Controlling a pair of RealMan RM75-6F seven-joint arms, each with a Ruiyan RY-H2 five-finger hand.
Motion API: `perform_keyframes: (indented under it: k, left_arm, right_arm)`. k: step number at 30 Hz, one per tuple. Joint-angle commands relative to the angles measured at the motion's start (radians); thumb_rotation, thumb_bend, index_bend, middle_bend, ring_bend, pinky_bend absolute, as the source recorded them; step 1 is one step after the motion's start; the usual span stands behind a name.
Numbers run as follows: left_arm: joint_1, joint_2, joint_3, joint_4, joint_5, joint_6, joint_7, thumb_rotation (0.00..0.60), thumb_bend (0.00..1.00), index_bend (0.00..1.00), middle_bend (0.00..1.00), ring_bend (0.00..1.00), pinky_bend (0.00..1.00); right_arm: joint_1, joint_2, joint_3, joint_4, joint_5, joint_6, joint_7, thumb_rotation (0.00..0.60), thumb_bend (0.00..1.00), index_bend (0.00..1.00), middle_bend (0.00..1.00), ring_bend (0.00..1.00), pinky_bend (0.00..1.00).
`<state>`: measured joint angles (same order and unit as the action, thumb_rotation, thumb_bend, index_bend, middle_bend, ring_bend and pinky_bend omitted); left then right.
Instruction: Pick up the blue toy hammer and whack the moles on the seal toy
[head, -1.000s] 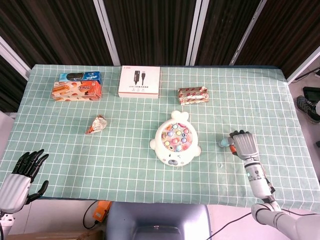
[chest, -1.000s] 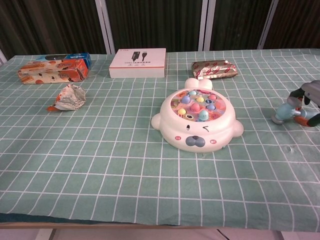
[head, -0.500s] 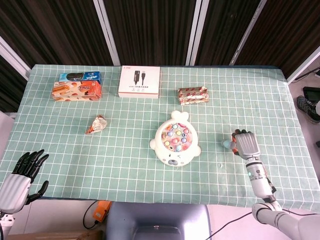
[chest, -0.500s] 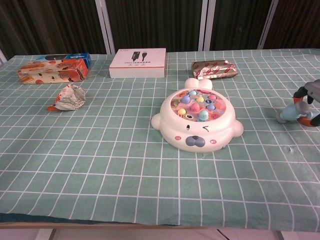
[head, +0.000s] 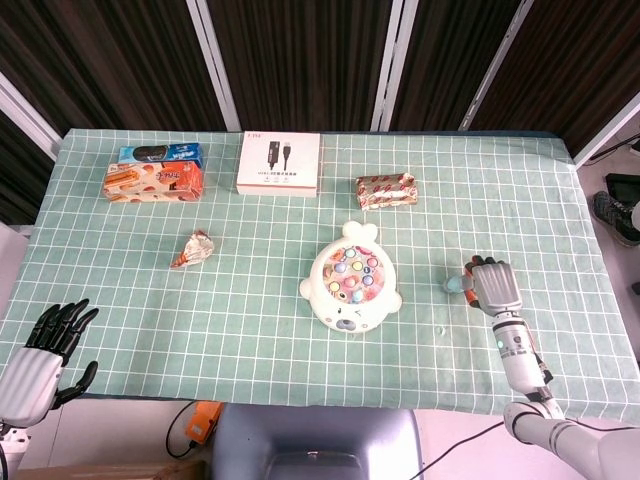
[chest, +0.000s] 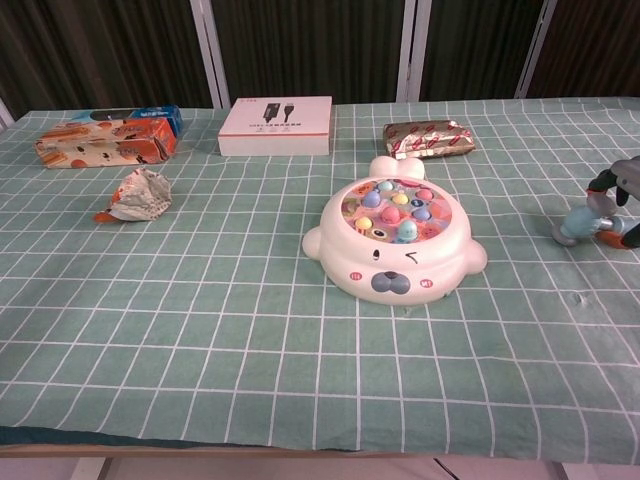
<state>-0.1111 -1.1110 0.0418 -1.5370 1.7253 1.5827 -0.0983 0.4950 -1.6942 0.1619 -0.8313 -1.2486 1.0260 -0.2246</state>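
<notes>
- Seal toy (head: 349, 287) sits mid-table; moles up, none being struck.
- Right hand (head: 495, 287) lies over the blue toy hammer (chest: 582, 225) at the right edge, fingers curled around its handle. Whether the grasp is firm cannot be told.
- Left hand (head: 55, 330) hangs off the near-left corner, fingers spread, empty.
- Judgement: right hand is opening to let go of the hammer on the table.

Blue toy hammer (chest: 585, 224) handle hidden under right hand (head: 495, 286).

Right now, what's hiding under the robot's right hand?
The blue toy hammer: its head pokes out beside the right hand. The hand covers the handle, so the grip itself can't be seen.
</notes>
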Motion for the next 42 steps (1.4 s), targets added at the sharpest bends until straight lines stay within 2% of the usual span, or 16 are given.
perform_keyframes:
  k: [1,14,36,39,42]
  left_arm:
    - [0.0,0.0,0.0,0.0,0.0,-0.001,0.001,0.6,0.42,0.0,0.0,0.0,0.02]
    - [-0.003,-0.002,0.001,-0.003,0.001,-0.006,0.009,0.6,0.42,0.0,0.0,0.0,0.02]
    - [-0.005,-0.006,0.004,-0.004,0.007,-0.011,0.021,0.6,0.42,0.0,0.0,0.0,0.02]
    - [-0.005,-0.006,0.003,-0.004,0.005,-0.011,0.019,0.6,0.42,0.0,0.0,0.0,0.02]
    - [-0.005,-0.004,0.002,-0.002,0.002,-0.009,0.013,0.6,0.42,0.0,0.0,0.0,0.02]
  right_arm:
    - [0.001,-0.001,0.002,0.002,0.003,-0.005,0.001,0.6,0.48,0.64,0.46,0.42,0.63]
    - [-0.004,0.01,0.011,-0.006,0.005,-0.001,0.01,0.6,0.47,0.51,0.43,0.41,0.63]
    - [-0.04,0.053,0.001,-0.048,-0.005,0.039,-0.002,0.6,0.45,0.45,0.41,0.41,0.63]
    - [-0.054,0.065,-0.001,-0.064,-0.014,0.077,-0.015,0.6,0.44,0.43,0.4,0.41,0.63]
    - [-0.09,0.104,-0.012,-0.13,-0.054,0.179,-0.021,0.6,0.41,0.39,0.38,0.4,0.63]
